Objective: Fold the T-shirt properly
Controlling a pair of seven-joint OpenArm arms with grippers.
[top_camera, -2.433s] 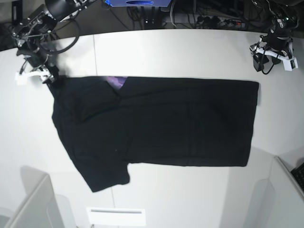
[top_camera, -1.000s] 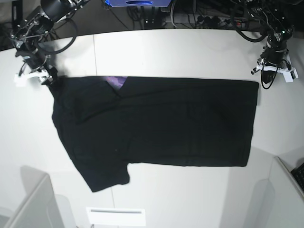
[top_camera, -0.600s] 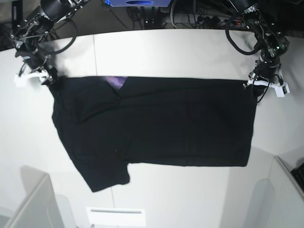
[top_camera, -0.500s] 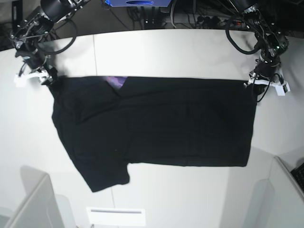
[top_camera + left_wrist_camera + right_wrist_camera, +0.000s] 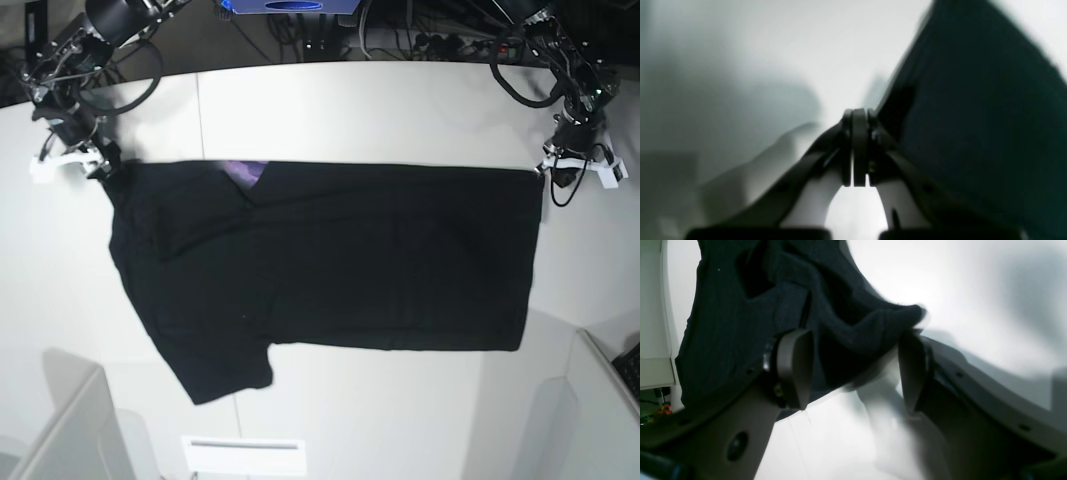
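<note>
The black T-shirt (image 5: 330, 260) lies spread flat on the white table (image 5: 380, 110), with a sliver of purple print (image 5: 245, 172) showing at its upper edge. My right gripper (image 5: 72, 162) sits at the shirt's upper left corner. In the right wrist view it (image 5: 853, 370) is open, and a bunched fold of the T-shirt (image 5: 853, 323) lies between its fingers (image 5: 795, 368) without being pinched. My left gripper (image 5: 580, 168) rests just outside the upper right corner. Its fingertips (image 5: 855, 146) are shut on nothing, with the T-shirt's edge (image 5: 973, 116) beside them.
A grey partition (image 5: 70, 425) and a white label (image 5: 245, 455) stand at the front left edge. Another grey panel (image 5: 600, 400) sits at the front right. Cables and equipment (image 5: 330, 25) run behind the table's far edge.
The left gripper came down from the back right to the shirt's upper right corner, then shifted slightly right and outward. The right gripper and the shirt stayed put.
</note>
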